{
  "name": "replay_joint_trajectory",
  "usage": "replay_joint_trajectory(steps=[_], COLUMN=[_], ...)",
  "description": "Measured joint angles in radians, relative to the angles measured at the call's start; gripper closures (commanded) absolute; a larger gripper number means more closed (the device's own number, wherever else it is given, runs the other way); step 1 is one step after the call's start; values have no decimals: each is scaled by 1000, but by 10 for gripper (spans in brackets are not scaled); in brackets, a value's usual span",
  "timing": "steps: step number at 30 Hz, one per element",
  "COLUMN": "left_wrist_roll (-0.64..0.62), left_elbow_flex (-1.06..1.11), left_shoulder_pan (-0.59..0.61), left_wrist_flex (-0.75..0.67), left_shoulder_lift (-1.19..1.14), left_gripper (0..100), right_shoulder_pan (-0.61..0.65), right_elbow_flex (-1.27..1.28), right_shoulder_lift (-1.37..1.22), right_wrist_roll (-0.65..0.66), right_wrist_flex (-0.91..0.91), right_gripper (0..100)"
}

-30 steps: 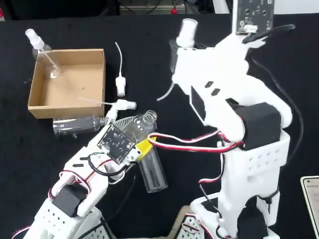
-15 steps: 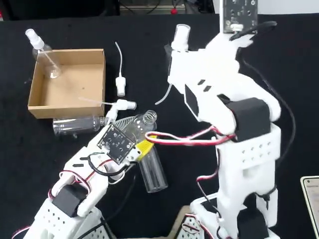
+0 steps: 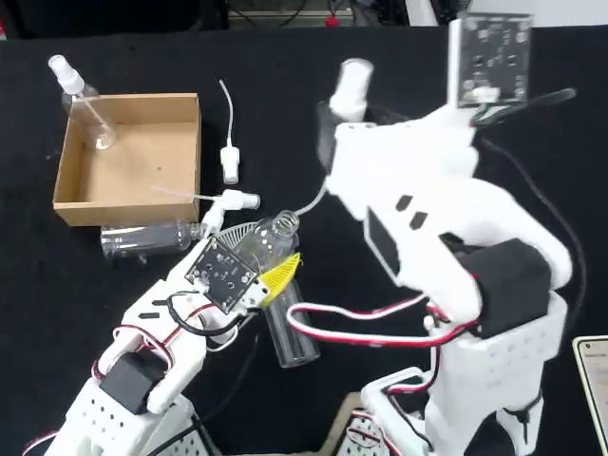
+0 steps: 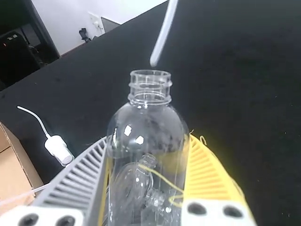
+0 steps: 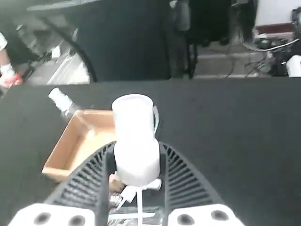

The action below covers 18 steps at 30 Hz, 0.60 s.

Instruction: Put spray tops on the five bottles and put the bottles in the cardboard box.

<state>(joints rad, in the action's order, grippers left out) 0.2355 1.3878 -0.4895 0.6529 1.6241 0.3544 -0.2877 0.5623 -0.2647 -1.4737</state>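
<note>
We note the left gripper (image 3: 262, 251), centre-left in the high view, clamped around a clear uncapped bottle (image 3: 276, 230), mouth angled up-right. The right gripper (image 3: 342, 106), upper centre, grips a white spray top (image 3: 353, 78). Its dip tube (image 4: 162, 31) ends just above the bottle mouth in the left wrist view. A second bare bottle (image 3: 291, 332) lies on the black table (image 3: 57, 304) under the left arm. A third (image 3: 147, 237) lies beside the cardboard box (image 3: 66, 176), upper left. One capped bottle (image 3: 84, 109) leans at the box's upper-left corner. Three loose spray tops (image 3: 229, 160) lie right of the box.
</note>
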Motion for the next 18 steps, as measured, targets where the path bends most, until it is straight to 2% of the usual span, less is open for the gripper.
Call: replay_joint_trajectory(steps=[5,18], left_wrist_roll=[0,0], left_elbow_flex=[0,0], left_shoulder_pan=[0,-3], left_wrist_flex=[0,0], left_shoulder_lift=[0,0], left_gripper=[905,905], right_shoulder_pan=[41,43], right_elbow_flex=[71,250], right_shoulder_lift=[0,11], right_wrist_roll=[0,0], right_wrist_flex=[3,46], right_gripper=[980,980])
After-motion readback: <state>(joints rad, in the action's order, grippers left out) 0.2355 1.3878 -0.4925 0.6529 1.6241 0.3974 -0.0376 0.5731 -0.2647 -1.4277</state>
